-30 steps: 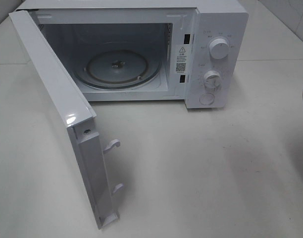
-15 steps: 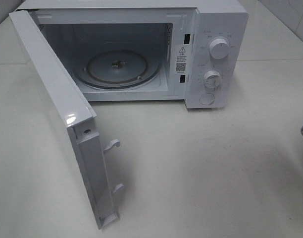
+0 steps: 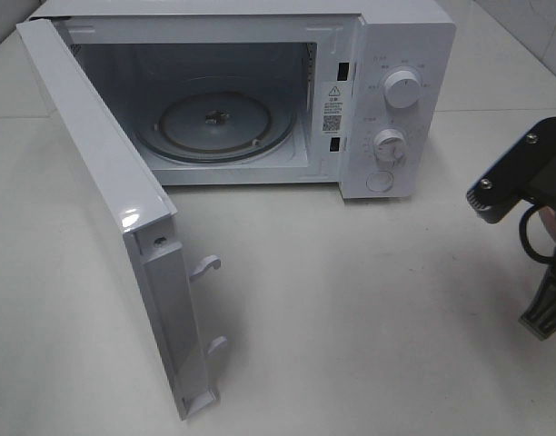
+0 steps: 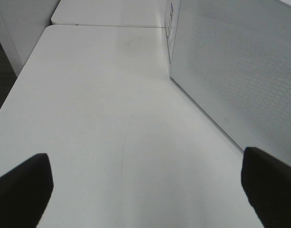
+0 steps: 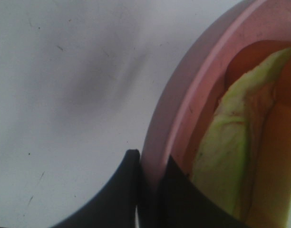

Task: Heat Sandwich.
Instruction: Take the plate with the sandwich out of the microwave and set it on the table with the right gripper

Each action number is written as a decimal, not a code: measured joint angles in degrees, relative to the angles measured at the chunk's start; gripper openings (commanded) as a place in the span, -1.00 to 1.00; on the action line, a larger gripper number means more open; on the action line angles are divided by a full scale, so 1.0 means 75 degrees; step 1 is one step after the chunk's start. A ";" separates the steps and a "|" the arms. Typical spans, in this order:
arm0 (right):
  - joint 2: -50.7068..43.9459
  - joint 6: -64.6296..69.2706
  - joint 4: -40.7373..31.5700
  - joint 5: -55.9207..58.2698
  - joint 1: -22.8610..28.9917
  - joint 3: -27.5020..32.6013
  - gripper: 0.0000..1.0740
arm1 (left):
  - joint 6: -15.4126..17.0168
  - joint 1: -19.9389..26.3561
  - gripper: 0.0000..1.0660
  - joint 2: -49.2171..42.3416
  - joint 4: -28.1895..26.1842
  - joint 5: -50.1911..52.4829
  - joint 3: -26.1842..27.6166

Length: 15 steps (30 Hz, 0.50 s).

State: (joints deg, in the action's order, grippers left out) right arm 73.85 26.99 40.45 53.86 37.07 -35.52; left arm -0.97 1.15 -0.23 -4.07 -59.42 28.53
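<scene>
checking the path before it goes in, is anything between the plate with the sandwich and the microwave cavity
Nothing visible. The door is swung wide, the turntable is bare, and the table between the right tool, clamped on the pink plate rim, and the opening is bare.

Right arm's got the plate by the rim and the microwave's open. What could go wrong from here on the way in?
1. The right gripper pinches only the edge of the pink plate, so the plate may tilt or slip and the sandwich could slide off.
2. The microwave door swings out on the left, and the opening above the turntable looks low; a tilted plate could clip the frame.
</scene>
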 measured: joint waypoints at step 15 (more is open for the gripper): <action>0.1352 0.0688 0.0229 -0.0535 -0.0779 -0.0665 -0.99 | 0.0000 0.0000 0.90 0.0000 0.0000 0.0000 0.0000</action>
State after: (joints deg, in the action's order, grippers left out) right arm 84.00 32.14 42.17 49.85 31.23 -40.51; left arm -0.97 1.15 -0.23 -4.07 -59.42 28.53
